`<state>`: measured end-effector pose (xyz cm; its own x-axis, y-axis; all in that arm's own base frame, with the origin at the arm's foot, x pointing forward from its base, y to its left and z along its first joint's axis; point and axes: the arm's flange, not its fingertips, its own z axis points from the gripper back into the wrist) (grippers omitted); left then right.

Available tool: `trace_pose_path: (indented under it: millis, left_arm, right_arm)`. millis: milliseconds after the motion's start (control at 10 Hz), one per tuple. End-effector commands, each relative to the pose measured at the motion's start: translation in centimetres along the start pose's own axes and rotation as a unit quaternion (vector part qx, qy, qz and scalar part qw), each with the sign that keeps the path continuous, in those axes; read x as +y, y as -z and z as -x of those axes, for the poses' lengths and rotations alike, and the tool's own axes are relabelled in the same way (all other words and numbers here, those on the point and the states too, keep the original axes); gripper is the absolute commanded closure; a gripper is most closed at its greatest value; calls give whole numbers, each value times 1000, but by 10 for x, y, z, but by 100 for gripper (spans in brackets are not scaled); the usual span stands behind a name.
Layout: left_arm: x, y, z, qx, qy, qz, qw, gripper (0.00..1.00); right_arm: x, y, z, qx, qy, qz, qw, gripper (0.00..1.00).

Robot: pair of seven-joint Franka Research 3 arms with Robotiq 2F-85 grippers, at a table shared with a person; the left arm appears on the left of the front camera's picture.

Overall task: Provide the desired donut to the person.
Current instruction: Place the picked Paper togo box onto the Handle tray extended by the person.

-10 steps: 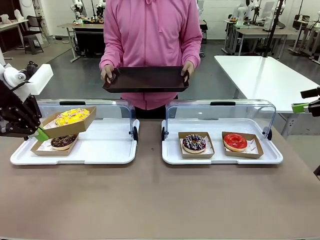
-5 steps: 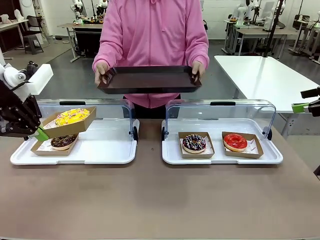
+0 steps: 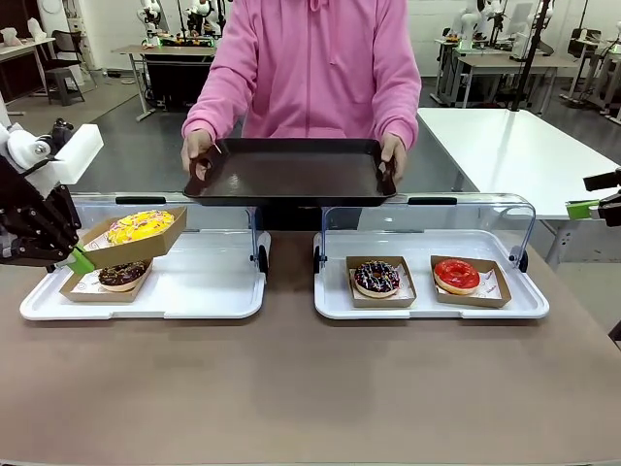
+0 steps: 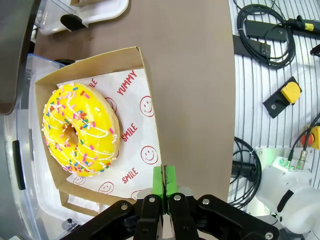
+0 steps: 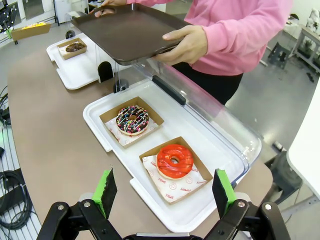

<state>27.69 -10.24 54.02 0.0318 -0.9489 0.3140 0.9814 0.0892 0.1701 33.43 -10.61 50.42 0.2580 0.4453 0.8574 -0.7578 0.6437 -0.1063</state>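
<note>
Clearly, the left claw (image 3: 74,258) was clenched on the near edge of a cardboard box (image 3: 155,245), its green pads pressed together on the wall. The box hung tilted above the left end of the left white tray (image 3: 194,291). Inside it lay the yellow donut (image 3: 139,226), iced and scattered with coloured sprinkles, on paper printed with red smiley faces. Just under the raised box, a chocolate donut (image 3: 123,274) sat in its own box on the same tray.

The right claw (image 5: 165,192) was released, fingers spread wide and grasping nothing. It hung out past the right end of the tabletop (image 3: 291,388), looking down at the right white tray (image 5: 100,107). That tray carried a dark donut with sprinkles (image 5: 132,120) and a red donut (image 5: 174,160), each in its own box, side by side and apart.

Both trays had clear lids (image 3: 427,218) tipped up at the far side.

Across the tabletop stood the person (image 3: 320,68) in a pink hooded top. Both of the person's hands (image 3: 199,155) gripped the ends of an empty brown tray (image 3: 291,170), held level above the lids and between the two white trays.
</note>
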Motion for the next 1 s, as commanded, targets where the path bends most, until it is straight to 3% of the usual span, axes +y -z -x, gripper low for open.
trace_pose_path:
  millis: [0,500,600,900]
  left_arm:
    - [2,0,0,0,-1,-8,1000,100]
    - [0,0,0,0,0,0,1000,98]
    - [6,-19,-22,4,35,-55,998,98]
    - [43,-43,-86,40,100,-78,991,98]
  right_arm:
    - [-2,3,1,-12,-2,-5,1000,0]
    - [-2,3,1,-12,-2,-5,1000,0]
    - [-2,3,1,-12,-2,-5,1000,0]
    - [-2,3,1,-12,-2,-5,1000,0]
